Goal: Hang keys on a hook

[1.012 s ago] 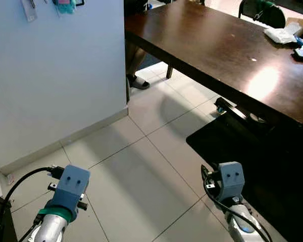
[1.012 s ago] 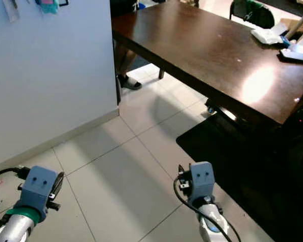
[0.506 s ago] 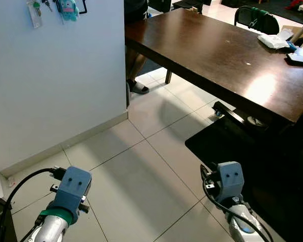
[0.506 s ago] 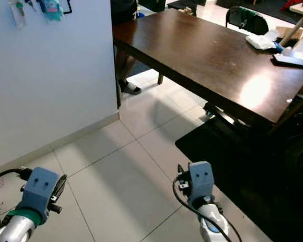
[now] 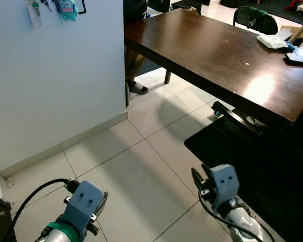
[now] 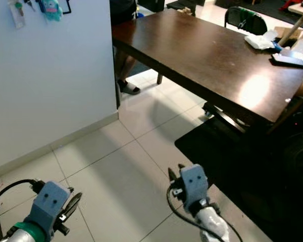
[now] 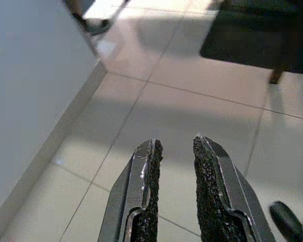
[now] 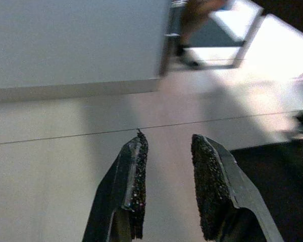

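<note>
Up on the white wall [image 5: 50,85], the keys [image 5: 36,11] are hanging beside a teal plush charm [image 5: 67,8]. Lower down, the left hand [image 7: 174,151] is hovering over the tiled floor [image 5: 141,171] with fingers slightly spread, and the right hand [image 8: 166,143] is hanging likewise, parted, near the black floor mat [image 5: 217,50].

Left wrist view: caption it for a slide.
Left gripper, fingers slightly parted and empty, above the tiled floor beside the white wall.
</note>
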Tool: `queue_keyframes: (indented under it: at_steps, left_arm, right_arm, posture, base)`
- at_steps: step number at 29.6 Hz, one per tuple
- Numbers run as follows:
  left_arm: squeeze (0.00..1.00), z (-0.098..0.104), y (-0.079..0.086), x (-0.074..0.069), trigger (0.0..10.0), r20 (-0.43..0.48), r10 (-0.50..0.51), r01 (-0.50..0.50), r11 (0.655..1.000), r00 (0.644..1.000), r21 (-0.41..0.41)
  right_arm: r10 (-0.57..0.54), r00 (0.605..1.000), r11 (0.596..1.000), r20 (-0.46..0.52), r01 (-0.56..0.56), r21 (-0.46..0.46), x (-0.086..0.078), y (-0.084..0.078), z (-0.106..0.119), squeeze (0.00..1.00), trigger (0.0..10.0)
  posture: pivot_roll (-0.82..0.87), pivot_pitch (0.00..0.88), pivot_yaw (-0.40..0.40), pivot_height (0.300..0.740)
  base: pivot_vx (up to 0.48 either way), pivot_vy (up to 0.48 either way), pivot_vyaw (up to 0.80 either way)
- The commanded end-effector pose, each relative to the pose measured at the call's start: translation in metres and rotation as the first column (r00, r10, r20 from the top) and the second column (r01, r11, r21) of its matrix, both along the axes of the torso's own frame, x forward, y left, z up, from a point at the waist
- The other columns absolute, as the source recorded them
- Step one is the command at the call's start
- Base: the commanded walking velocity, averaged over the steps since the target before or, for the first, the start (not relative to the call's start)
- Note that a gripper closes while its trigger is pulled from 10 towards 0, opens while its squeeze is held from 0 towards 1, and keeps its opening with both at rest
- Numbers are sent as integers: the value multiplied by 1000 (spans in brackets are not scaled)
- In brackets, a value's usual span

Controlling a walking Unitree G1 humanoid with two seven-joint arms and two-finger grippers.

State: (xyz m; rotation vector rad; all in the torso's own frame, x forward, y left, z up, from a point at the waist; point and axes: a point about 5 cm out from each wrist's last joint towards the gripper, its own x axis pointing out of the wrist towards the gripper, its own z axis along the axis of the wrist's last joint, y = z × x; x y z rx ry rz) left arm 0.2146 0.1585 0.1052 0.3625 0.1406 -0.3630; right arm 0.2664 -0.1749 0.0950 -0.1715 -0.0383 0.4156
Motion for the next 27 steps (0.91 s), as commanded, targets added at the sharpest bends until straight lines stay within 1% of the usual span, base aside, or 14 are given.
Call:
queue_keyframes:
  at_steps: [1,3,4,5,6,7,9,10,14,15,18,19,23,27]
  left_arm:
    - [0,-3,-4,-5,10000,-19,-38,38,999,999,2]
    - [0,-3,-4,-4,10000,-19,-42,42,999,999,17]
    - [0,-3,-3,-2,10000,-16,-33,34,999,999,20]
    - [0,-3,-3,-2,10000,-16,-33,34,999,999,20]
    - [0,-1,-1,2,10000,18,-1,1,999,1000,41]
    - [0,3,3,8,10000,58,59,-62,997,997,52]
    - [0,3,3,8,10000,58,59,-62,997,997,52]
    - [0,6,5,13,10000,78,83,-87,995,994,56]
    - [0,7,3,14,10000,79,60,-65,996,995,59]
    - [0,7,0,14,10000,69,26,-30,998,997,55]
    - [0,7,-1,14,10000,61,-2,-2,998,998,56]
    - [0,7,-1,14,10000,60,-11,7,998,998,62]
    - [0,7,0,14,10000,62,-10,6,998,998,66]
    - [0,7,-1,13,10000,40,-35,33,998,999,48]
  right_arm:
    - [73,997,996,-18,-72,44,-5,9,4,0,10000]
    - [212,976,977,-41,-211,38,-15,30,4,0,10000]
    - [256,965,966,-52,-255,27,-19,38,2,0,10000]
    - [256,965,966,-52,-255,27,-19,38,2,0,10000]
    - [244,968,970,-50,-244,19,-17,37,1,0,10000]
    - [185,982,982,-48,-183,47,-11,31,2,0,10000]
    - [185,982,982,-48,-183,47,-11,31,2,0,10000]
    - [149,988,987,-44,-146,73,-8,27,4,0,10000]
    - [147,989,987,-29,-145,72,-6,28,6,0,10000]
    - [168,986,984,-23,-166,62,-6,32,8,0,10000]
    - [191,981,980,-21,-190,53,-6,36,9,0,10000]
    - [210,977,976,-33,-208,59,-6,38,10,0,10000]
    - [223,974,973,-46,-219,66,-6,39,10,0,10000]
    - [246,966,968,-75,-240,75,-6,40,10,0,10000]
  posture:
    - [52,155,62,740]
    - [52,154,60,740]
    - [52,154,60,740]
    - [52,154,60,740]
    - [55,153,64,740]
    - [47,151,70,740]
    - [47,151,70,740]
    - [39,150,69,740]
    - [37,150,67,740]
    - [43,150,64,740]
    - [51,142,63,740]
    - [54,142,64,740]
    - [54,140,67,740]
    - [50,131,69,740]
  base:
    - [0,0,0]
    - [0,0,0]
    - [0,0,0]
    - [0,0,0]
    - [0,0,0]
    - [0,0,0]
    - [0,0,0]
    - [0,0,0]
    - [0,0,0]
    - [0,0,0]
    - [0,0,0]
    - [0,0,0]
    - [0,0,0]
    - [0,0,0]
